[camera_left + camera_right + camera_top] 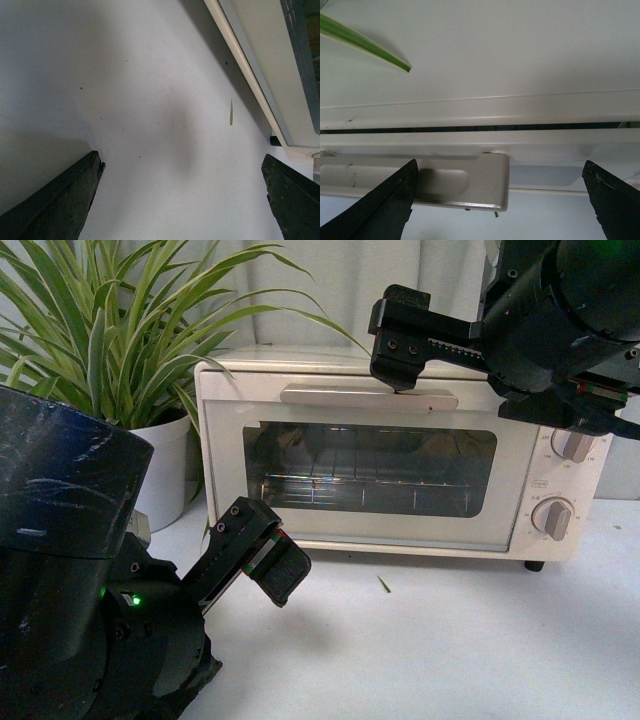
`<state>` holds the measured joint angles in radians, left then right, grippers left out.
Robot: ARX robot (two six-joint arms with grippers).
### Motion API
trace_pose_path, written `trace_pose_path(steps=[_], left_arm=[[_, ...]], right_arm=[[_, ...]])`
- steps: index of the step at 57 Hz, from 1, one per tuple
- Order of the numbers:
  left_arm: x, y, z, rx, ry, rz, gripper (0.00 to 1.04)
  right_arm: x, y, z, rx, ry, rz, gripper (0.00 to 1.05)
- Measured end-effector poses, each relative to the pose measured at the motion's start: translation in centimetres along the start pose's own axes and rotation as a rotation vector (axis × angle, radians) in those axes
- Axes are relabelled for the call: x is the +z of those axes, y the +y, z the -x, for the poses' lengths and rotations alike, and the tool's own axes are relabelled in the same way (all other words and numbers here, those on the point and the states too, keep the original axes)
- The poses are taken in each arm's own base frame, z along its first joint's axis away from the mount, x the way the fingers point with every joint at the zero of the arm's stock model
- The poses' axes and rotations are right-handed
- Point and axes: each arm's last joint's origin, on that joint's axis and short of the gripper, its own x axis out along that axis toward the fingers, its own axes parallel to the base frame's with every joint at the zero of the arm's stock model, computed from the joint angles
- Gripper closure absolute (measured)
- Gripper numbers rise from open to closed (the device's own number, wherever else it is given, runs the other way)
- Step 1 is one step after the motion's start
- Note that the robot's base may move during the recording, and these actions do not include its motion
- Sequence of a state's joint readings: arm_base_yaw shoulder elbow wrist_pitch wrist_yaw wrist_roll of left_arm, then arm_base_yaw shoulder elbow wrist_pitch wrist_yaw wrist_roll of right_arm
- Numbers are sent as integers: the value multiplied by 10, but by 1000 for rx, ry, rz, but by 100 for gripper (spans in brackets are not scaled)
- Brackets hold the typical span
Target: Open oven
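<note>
One white table (450, 640) carries one oven (400, 460), which stands at the back, right of centre, with its door closed as far as the front view shows. One striped plant (110, 330) in one white pot (165, 470) stands just beside the oven's left wall. Two arms are in view. The right gripper (402, 368) hangs over the oven's top front edge, above the right part of its single bar handle (368, 395). Its fingers are spread wide, and in the wrist view the handle's right end lies between them, with no contact that I can tell. The left gripper (265, 550) is low, in front of the door's lower left corner and apart from it, also spread wide with only bare table between its fingers. One wire rack (350, 480) shows through the glass. Two knobs (572, 445) (553, 517) sit one above the other on the right. One black foot (535, 565) shows, and one green sliver (384, 584) lies before the oven.
</note>
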<state>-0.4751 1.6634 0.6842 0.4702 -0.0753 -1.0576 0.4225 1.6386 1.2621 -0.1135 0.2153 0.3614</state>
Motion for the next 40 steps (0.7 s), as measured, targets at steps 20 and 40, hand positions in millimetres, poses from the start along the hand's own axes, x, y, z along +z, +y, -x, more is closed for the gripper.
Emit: trace_pose_path(steps=[20,40], left_arm=[[0,0,0,3,2,0,7],[0,0,1,5,1,0,7]], right_arm=[[-2,1,1,12,26,35,9],[-21,-4,5,50,34,70,9]])
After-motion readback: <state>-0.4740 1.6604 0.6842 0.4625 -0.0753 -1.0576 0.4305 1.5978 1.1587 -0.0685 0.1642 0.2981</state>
